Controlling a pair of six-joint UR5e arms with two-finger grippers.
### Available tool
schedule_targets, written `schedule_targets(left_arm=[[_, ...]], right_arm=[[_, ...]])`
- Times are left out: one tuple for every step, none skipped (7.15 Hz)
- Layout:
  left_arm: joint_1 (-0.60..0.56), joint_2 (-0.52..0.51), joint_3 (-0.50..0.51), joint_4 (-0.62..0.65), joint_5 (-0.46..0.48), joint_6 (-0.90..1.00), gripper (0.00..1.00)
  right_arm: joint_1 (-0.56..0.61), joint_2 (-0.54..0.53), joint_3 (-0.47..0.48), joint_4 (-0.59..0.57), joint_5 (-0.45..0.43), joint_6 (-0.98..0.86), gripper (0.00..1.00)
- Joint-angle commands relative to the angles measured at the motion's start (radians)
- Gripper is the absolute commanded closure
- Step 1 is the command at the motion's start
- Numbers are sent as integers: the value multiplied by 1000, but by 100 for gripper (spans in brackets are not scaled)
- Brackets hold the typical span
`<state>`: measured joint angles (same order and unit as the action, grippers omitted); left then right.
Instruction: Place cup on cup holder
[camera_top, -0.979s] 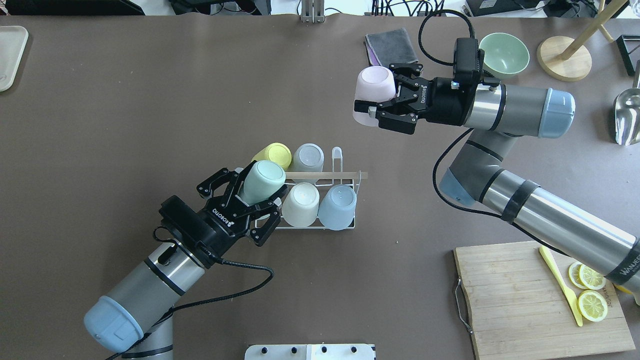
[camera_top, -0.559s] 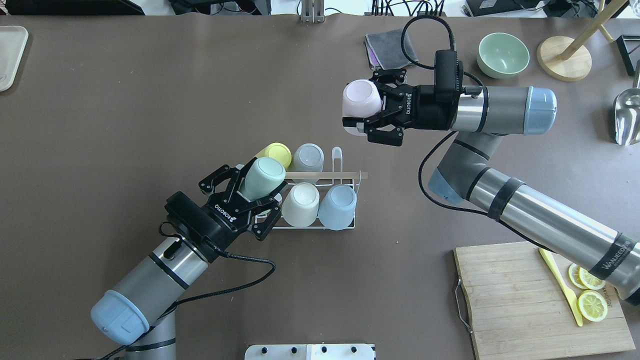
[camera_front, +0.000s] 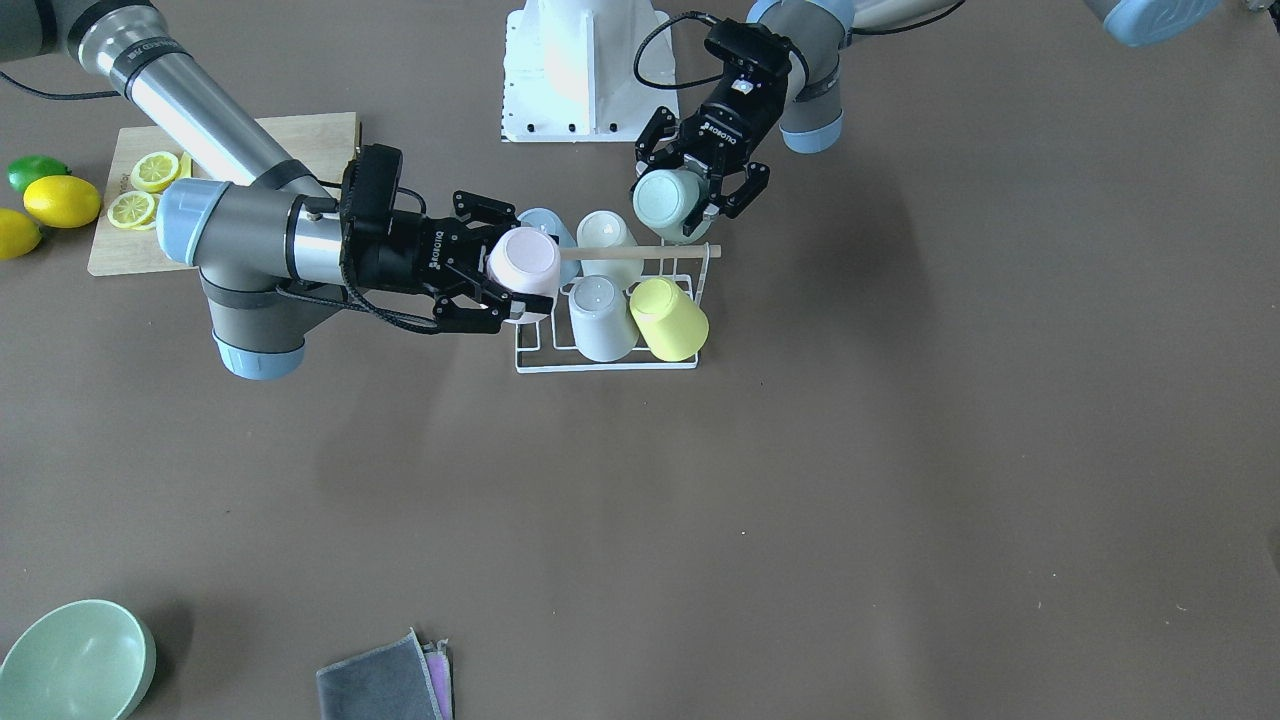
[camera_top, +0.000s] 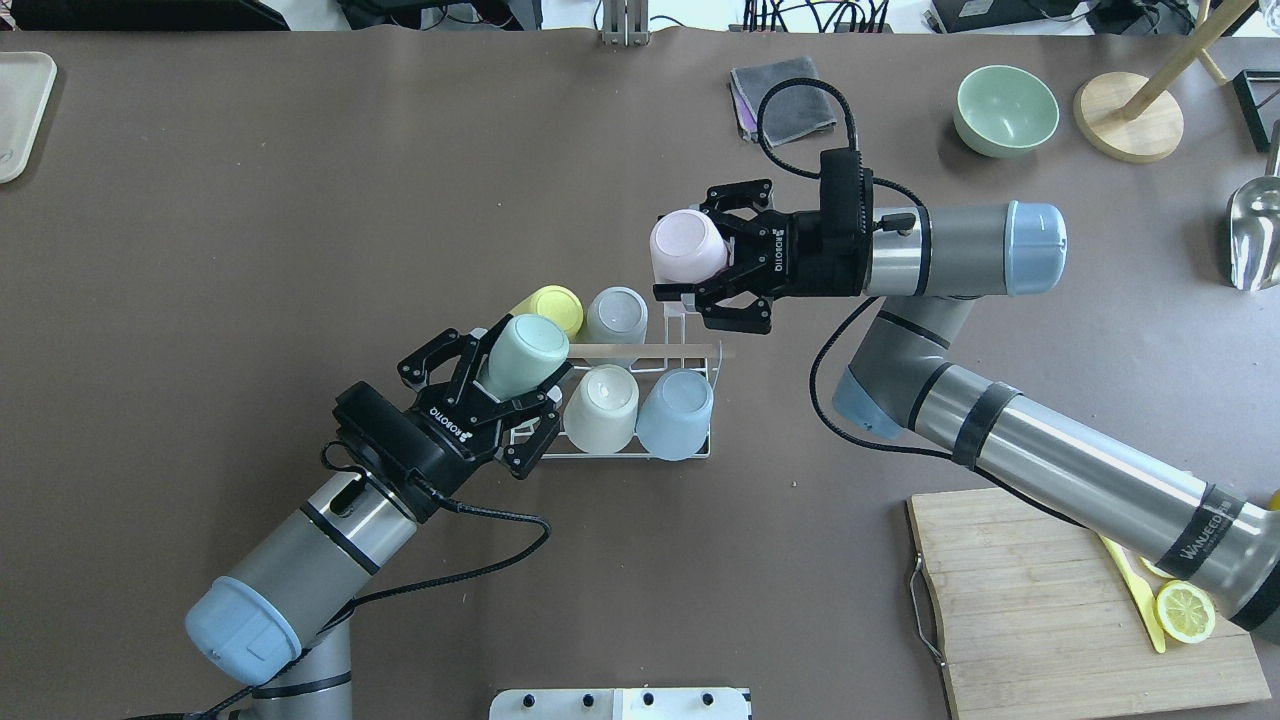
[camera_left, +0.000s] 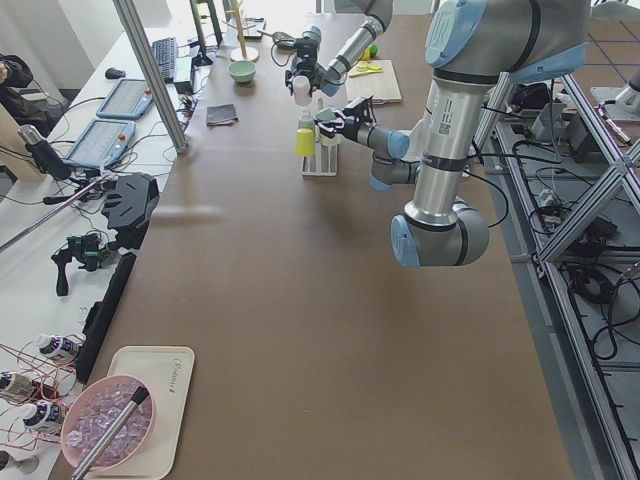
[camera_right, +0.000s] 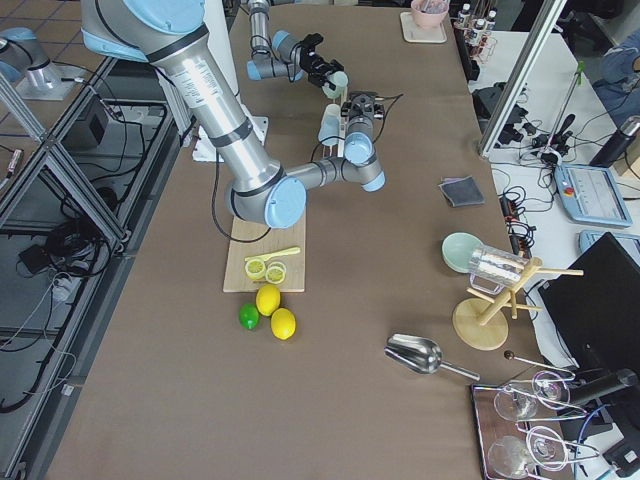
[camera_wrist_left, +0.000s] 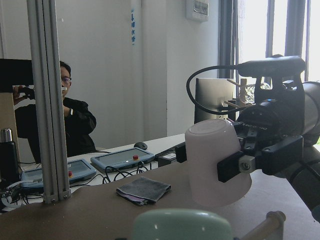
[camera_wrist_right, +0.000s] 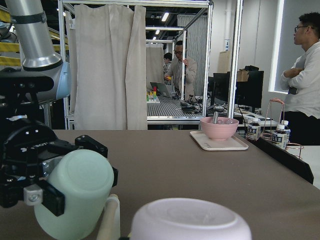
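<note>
Overhead view, left to right. The left arm is seen coming in from the lower left. The left gripper (camera_top: 508, 378) is clamped on the mint cup (camera_top: 525, 355), one finger on each side of its wall, and the cup is tilted bottom-up. That cup is held at the left end of the cup holder (camera_top: 676, 322), which is found just below frame centre. Whether it is seated on a prong cannot be told. Four more cups are racked bottom-up on the holder: yellow cup (camera_top: 550, 305) and grey cup (camera_top: 617, 315) in the far row, cream cup (camera_top: 603, 405) and blue cup (camera_top: 677, 412) in the near row. The wooden rod (camera_top: 650, 350) is run between the two rows. One bare wire loop is seen at the holder's far right corner. The pink cup (camera_top: 688, 245) is placed right over that corner in frame, bottom-up. It is gripped across its wall by the right gripper (camera_top: 700, 255), fingers spread only as wide as the cup. In the left-end side view it is shown raised above the rack. The right arm is routed in from the lower right edge. Further right are noted a grey cloth (camera_top: 760, 82) at top centre, a green bowl (camera_top: 1005, 110) upper right, and a cutting board (camera_top: 1050, 600) lower right with a lemon slice (camera_top: 1185, 612) on it.
</note>
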<state>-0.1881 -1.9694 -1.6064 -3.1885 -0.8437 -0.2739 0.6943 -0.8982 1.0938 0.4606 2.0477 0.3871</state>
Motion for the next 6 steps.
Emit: schedule_targets(left_arm=[[1, 1, 6, -2, 0, -1, 100], [1, 1, 6, -2, 0, -1, 100], [1, 1, 22, -5, 1, -1, 100], [1, 1, 32, -11, 3, -1, 100], [2, 3, 34, -13, 5, 2, 100], [1, 6, 46, -13, 9, 7, 75]], right_arm=[[-4, 12, -2, -43, 0, -7, 100], [-5, 16, -5, -60, 0, -19, 100], [-6, 24, -32, -63, 0, -39, 100], [-9, 30, -41, -63, 0, -40, 100], [-15, 28, -42, -63, 0, -42, 100], [-16, 28, -45, -63, 0, -42, 100]])
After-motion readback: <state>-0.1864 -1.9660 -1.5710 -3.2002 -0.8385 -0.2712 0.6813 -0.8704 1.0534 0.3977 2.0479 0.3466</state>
